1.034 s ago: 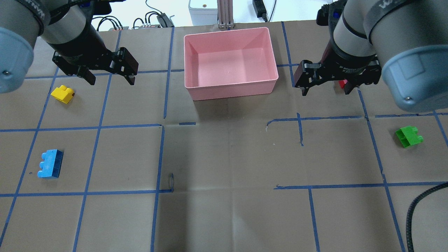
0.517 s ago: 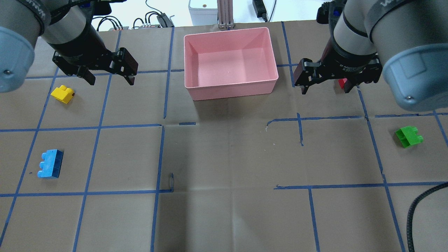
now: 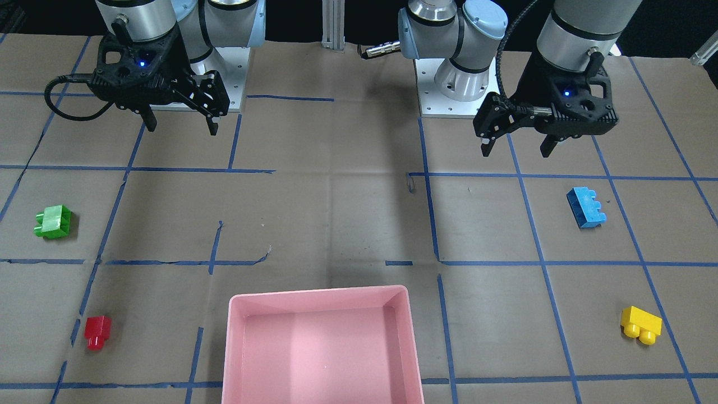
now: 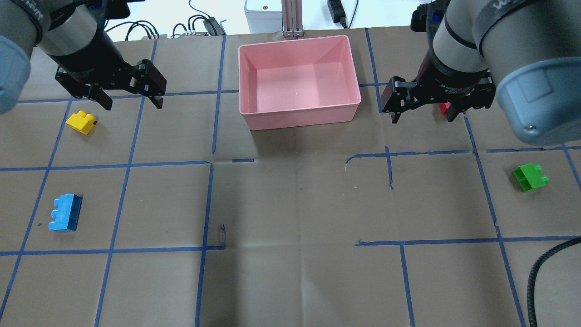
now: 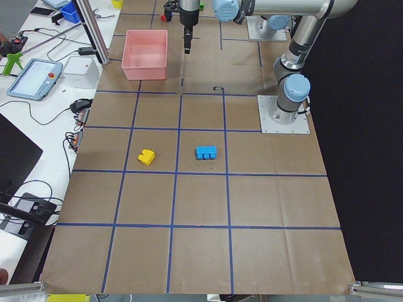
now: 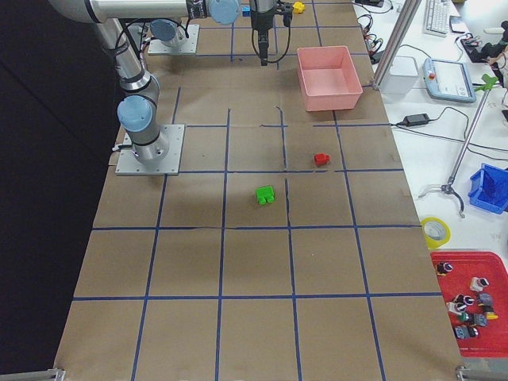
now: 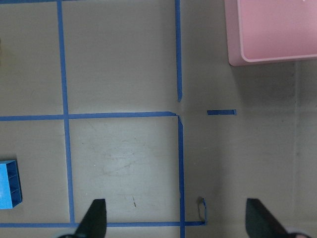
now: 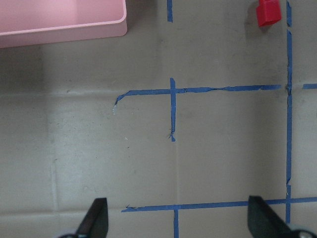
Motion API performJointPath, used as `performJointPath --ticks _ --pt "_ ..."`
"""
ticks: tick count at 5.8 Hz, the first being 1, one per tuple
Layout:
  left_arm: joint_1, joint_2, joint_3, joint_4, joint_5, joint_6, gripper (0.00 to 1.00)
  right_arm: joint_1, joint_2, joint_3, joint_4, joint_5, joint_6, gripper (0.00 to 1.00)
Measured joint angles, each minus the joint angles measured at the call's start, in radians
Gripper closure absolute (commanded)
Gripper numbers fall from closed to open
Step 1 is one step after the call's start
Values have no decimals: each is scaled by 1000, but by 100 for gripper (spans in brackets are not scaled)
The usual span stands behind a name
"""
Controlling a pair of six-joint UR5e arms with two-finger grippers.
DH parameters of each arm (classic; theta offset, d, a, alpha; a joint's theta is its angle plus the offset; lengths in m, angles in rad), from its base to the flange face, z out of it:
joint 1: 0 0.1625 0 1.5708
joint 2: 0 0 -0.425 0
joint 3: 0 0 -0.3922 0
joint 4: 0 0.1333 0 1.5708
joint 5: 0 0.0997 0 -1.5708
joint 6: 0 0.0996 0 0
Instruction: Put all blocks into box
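- Blocks lie loose on the brown surface (image 4: pixel 299 204), all four outside the pink box (image 4: pixel 299 119). The yellow block (image 4: pixel 81 122) and blue block (image 4: pixel 66 219) are on the robot's left, the green block (image 4: pixel 530 177) and red block (image 3: pixel 97 332) on its right.
- That box sits mid-surface on the side far from the robot, between the two arms.
- Left claw (image 4: pixel 132 105) hangs above the surface with fingers spread wide, nearer the blue block than the yellow one.
- Right claw (image 4: pixel 423 119) hangs spread as well, well away from the box, toward the robot. From overhead the red block peeks out behind one finger.
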Motion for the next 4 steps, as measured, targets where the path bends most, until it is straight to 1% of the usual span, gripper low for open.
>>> performJointPath --ticks 1,3,4 --pt "81 0 -1 -1 1 62 1 0 0 2 0 2 0 0" --pt "351 -9 -17 0 -5 291 1 0 1 6 -5 6 0 0" --pt "481 -16 -46 11 -8 423 1 0 2 8 -8 8 0 0"
